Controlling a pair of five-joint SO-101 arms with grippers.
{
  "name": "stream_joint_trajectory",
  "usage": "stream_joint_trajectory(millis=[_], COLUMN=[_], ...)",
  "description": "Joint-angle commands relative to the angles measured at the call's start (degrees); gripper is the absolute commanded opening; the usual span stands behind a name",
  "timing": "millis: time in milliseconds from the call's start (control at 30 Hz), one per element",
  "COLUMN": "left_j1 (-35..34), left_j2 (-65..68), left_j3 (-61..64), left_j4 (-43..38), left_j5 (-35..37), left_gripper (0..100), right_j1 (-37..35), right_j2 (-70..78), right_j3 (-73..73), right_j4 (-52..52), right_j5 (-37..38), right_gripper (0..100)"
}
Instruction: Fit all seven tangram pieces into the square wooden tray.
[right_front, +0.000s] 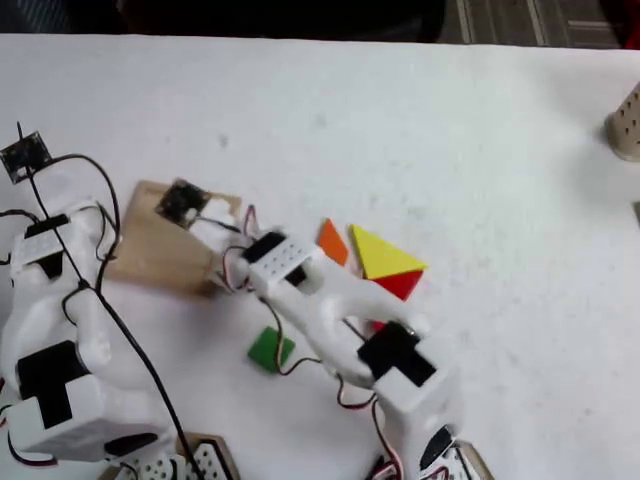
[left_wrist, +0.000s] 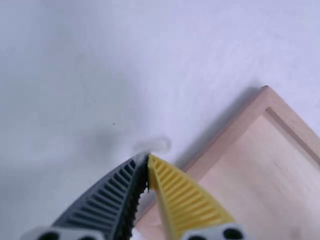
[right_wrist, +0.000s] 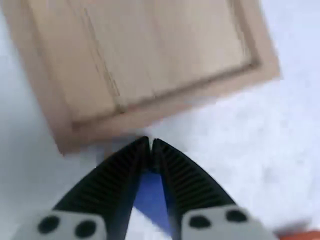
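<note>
Step in hand: carrying 1st piece to the tray. My right gripper (right_wrist: 150, 142) was clamped nearly closed on a blue tangram piece (right_wrist: 150, 197), tips almost touching, the piece wedged further back btw the fingers; its shape I couldn't tell. The square wooden tray (right_wrist: 175, 102) lay just ahead of those tips, its near rim right in front, and the wood inside that I could see was bare. So, by my reckoning, very early: none seated yet.

My left gripper (left_wrist: 147, 157) was closed on nothing, tips over the worktop just beside a corner of the tray (left_wrist: 225, 136).

Next move, I judged: lift the blue piece over the rim, lower it flat into a corner, then let go. Needs angle matched to the tray wall, or it would ride up on the rim.

Other pieces sat behind my right gripper, alongside the arm: orange parallelogram (right_front: 333, 242), yellow triangle (right_front: 385, 252), red triangle (right_front: 400, 283) touching the yellow one, and a green square (right_front: 271, 350) apart on the other side.

Surface: white worktop (right_front: 450, 130), matte, faintly speckled. Beyond its far edge the room was dark; a beige perforated object (right_front: 625, 125) stood well off from both grippers.
</note>
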Motion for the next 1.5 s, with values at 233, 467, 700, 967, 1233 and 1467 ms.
stream_joint_trajectory(millis=[233, 467, 700, 967, 1233, 1467], left_j1=[-0.6, -0.5, -0.3, -0.3, -0.3, -0.3], left_j2=[-0.2, -0.2, -0.2, -0.2, -0.2, -0.2], left_j3=[-3.4, -3.4, -3.4, -3.3, -3.3, -3.3], left_j4=[-1.7, -1.7, -1.7, -1.7, -1.7, -1.7], left_j5=[0.4, 0.4, 0.4, 0.4, 0.4, 0.4], left_gripper=[3, 3, 3, 3, 3, 3], right_j1=[3.3, 7.2, 6.5, 5.6, 3.0, 1.7], right_j2=[-1.7, -13.8, -14.9, -14.7, -14.0, -5.5], right_j3=[-2.2, -1.9, 3.1, 6.2, 6.4, 5.8], right_j4=[12.6, 18.5, 22.6, 22.5, 20.9, 17.1], right_j5=[13.7, 14.2, 35.8, 46.9, 47.2, 46.9], right_gripper=[1.8, 1.9, 19.0, 34.5, 35.5, 35.4])
